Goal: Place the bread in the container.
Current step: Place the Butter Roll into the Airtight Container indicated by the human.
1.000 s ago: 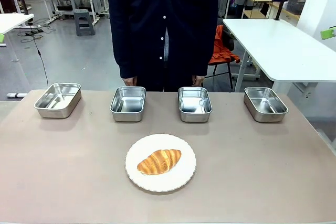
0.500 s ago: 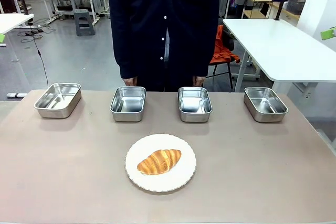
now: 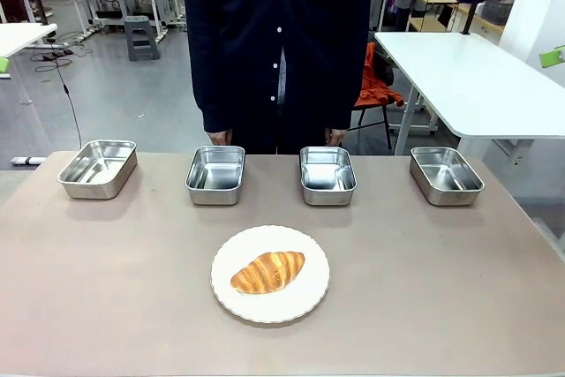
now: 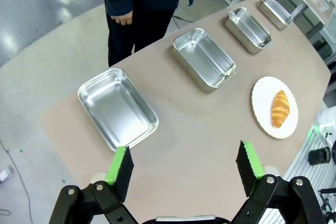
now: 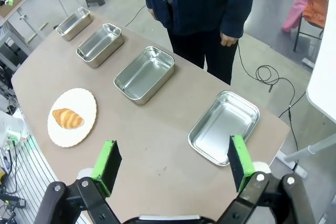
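Left claw: jaws stand wide, with bare bench between the green pads; nothing is gripped. I read it as hanging high above the bench's left end.
Right claw: jaws at full spread, pads well apart, nothing gripped. It hangs high above the bench's right end.
Left-end container: the one nearest the left claw. In the left wrist view its near corner lies just beyond one pad.
Right-end container: the one nearest the right claw. In the right wrist view it lies just beyond one pad.
Left-middle container, right-middle container: between the two end ones. All four stand in one row along the far side of the bench, apart from one another. I cannot tell which of them is the target.
Bread: lies on the plate, slightly slanted, apart from every container.
Plate: round and white, at the near middle of the bench, in front of the two middle containers and clear of them.
Person: stands at the far side behind the middle containers, in a dark buttoned garment, with hands hanging at the bench's far edge.
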`<move>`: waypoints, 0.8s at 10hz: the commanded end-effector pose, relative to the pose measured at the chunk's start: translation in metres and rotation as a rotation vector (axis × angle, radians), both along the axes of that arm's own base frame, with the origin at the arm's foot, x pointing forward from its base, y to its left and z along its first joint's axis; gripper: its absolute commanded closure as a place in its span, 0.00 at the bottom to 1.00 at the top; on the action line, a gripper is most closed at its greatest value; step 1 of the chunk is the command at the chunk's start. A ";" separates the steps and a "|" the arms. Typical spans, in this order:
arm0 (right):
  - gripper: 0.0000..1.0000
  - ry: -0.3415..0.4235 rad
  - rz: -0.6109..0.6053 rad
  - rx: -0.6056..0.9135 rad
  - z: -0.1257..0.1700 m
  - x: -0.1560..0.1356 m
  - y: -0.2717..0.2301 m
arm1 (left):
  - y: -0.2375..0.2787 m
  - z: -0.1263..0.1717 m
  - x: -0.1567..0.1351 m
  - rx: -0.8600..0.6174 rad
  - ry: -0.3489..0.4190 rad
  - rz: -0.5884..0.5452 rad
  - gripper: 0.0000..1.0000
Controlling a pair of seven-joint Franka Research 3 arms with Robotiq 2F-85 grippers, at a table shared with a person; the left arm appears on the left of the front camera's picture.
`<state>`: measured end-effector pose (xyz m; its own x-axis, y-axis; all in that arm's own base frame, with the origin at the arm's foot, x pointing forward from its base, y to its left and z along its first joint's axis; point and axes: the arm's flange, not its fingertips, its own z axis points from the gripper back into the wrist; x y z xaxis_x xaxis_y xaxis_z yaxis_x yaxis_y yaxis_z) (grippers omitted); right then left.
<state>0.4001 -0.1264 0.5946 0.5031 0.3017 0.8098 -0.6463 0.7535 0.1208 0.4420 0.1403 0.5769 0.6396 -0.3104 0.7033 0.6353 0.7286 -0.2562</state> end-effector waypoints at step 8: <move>0.00 -0.021 0.014 0.008 -0.001 0.002 -0.001 | 0.002 0.000 -0.001 -0.010 -0.008 -0.006 0.00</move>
